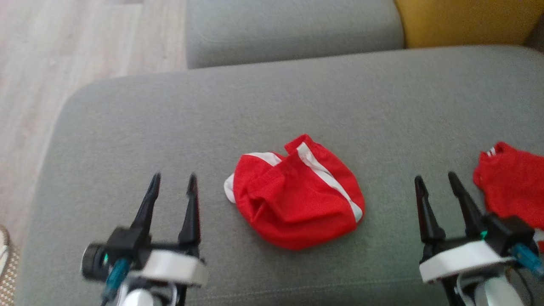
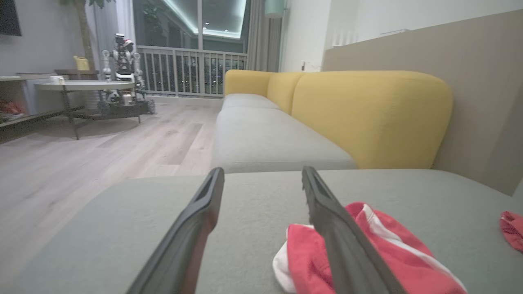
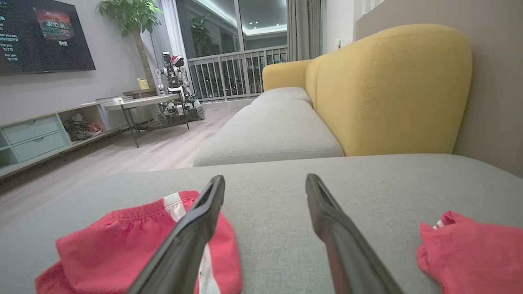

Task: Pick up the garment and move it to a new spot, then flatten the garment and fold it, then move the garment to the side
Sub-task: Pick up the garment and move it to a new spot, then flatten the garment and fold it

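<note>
Holding the left jaws released and gripping nothing, the two dark fingers (image 1: 190,212) standing apart and pointing up the head view over the bare grey sofa cushion (image 1: 297,106). Holding the right jaws released as well, empty, fingers (image 1: 425,208) parted in the same way at the lower right. Impossible to tell whether either pair is touching the cushion.

Flanking the garment (image 1: 293,199), lying on that cushion between the two pairs, near the left fingers, farther from the right ones, and touched by neither. Showing as thin, bright red cloth bunched into a rounded heap, creasing softly at the front edge. Carrying a white stripe running diagonally across the right side, a second white band at the upper left, and a white patch poking out at the left edge. Appearing in the left wrist view as the garment (image 2: 306,257) spreading on both sides of the right-hand finger (image 2: 347,245), and in the right wrist view as the garment (image 3: 122,241) with a gathered upper hem, partly behind the left-hand finger (image 3: 196,232).

Sitting just beside the right fingers, on their outer side, next to a second red cloth (image 1: 510,187), apart from the garment. Facing a further grey seat (image 1: 293,29) and a yellow backrest (image 1: 463,21) beyond, with pale wood floor (image 1: 63,42) off to the left.
</note>
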{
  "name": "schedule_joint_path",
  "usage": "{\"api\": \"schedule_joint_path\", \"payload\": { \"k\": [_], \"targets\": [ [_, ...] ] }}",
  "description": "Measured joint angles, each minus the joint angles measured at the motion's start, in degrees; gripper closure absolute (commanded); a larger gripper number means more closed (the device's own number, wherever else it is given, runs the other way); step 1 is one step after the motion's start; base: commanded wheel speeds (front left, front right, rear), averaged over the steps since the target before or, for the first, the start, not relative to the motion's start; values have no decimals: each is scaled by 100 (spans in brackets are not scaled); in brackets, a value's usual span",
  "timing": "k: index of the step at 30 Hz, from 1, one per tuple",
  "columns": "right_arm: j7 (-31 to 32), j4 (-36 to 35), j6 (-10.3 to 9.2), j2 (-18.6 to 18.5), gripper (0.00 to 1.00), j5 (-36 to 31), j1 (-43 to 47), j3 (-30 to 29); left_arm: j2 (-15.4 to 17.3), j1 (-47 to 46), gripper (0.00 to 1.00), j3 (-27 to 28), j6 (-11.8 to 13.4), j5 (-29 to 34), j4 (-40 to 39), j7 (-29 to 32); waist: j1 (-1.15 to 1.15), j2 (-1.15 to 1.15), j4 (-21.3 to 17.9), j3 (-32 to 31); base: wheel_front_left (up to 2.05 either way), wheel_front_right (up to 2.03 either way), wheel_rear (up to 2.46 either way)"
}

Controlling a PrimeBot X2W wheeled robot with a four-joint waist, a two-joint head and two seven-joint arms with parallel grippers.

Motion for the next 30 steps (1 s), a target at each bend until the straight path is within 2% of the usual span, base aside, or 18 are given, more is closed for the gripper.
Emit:
{"api": "schedule_joint_path", "payload": {
  "k": [6, 11, 30],
  "targets": [
    [0, -347, 0, 16, 0, -26, 583, 186, 15, 880, 0, 321, 147, 237, -248, 1, 0, 0, 325, -272, 0, 0, 0],
    [0, -516, 0, 51, 0, -113, 1157, 357, 54, 1179, 0, 349, 151, 575, -380, 1, 0, 0, 477, -467, 0, 0, 0],
    [0, -471, 0, 53, 0, -246, 1321, 277, 46, 1278, 0, 289, 143, 733, -285, 1, 0, 0, 268, -549, 0, 0, 0]
  ]
}}
